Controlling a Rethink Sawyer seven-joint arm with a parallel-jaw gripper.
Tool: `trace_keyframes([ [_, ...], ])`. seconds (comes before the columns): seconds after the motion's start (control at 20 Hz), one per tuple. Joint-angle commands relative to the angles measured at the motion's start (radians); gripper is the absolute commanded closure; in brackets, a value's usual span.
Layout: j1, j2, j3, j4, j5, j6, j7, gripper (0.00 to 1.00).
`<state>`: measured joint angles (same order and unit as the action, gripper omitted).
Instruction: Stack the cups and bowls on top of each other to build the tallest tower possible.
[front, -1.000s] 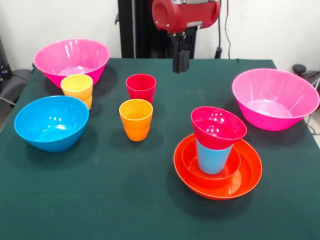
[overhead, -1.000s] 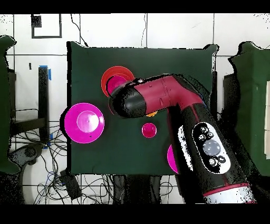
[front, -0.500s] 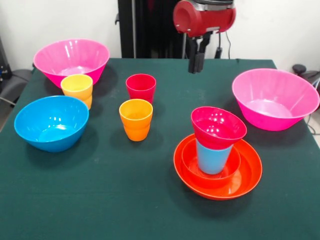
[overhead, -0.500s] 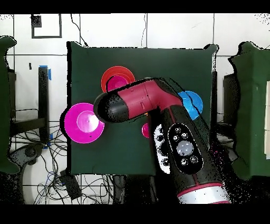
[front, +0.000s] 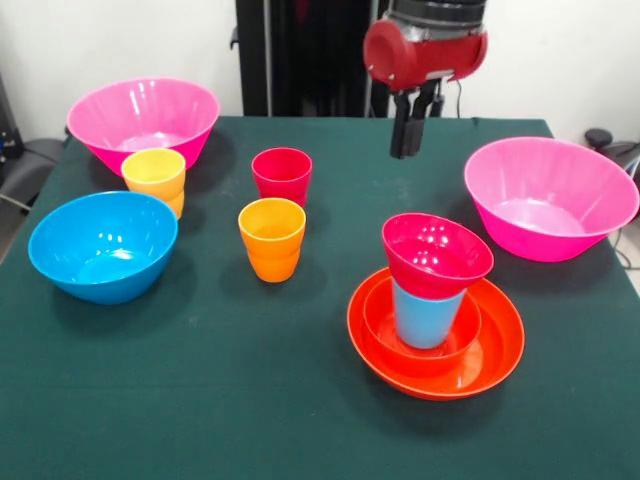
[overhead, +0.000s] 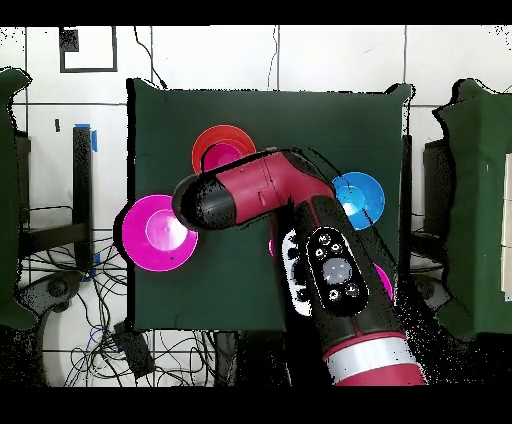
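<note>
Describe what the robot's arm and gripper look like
The arm is glossy dark red with black joints, thick and rounded. One link carries a white panel with round grey buttons, seen from overhead. The gripper is small and black, hanging below a red wrist housing.

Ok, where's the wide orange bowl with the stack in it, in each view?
Front view: wide shallow orange bowl at lower right, holding the small orange bowl, blue cup and tilted crimson bowl.
Overhead view: the bowl at upper centre, partly under the arm.
Shared landmark: the large pink bowl beside it.
</note>
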<state>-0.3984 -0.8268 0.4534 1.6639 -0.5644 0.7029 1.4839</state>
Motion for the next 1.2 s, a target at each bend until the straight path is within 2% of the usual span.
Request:
trace_keyframes([
  [0.05,-0.012,0.111,-0.042,-0.034,0.005,-0.077,0.135,1.00],
  [0.35,-0.011,0.139,-0.039,-0.045,0.017,-0.101,0.124,1.00],
  [0.75,0.029,0.155,-0.037,-0.106,0.038,-0.044,0.108,1.00],
  [1.2,0.025,0.178,-0.026,-0.147,0.040,-0.037,0.068,1.00],
])
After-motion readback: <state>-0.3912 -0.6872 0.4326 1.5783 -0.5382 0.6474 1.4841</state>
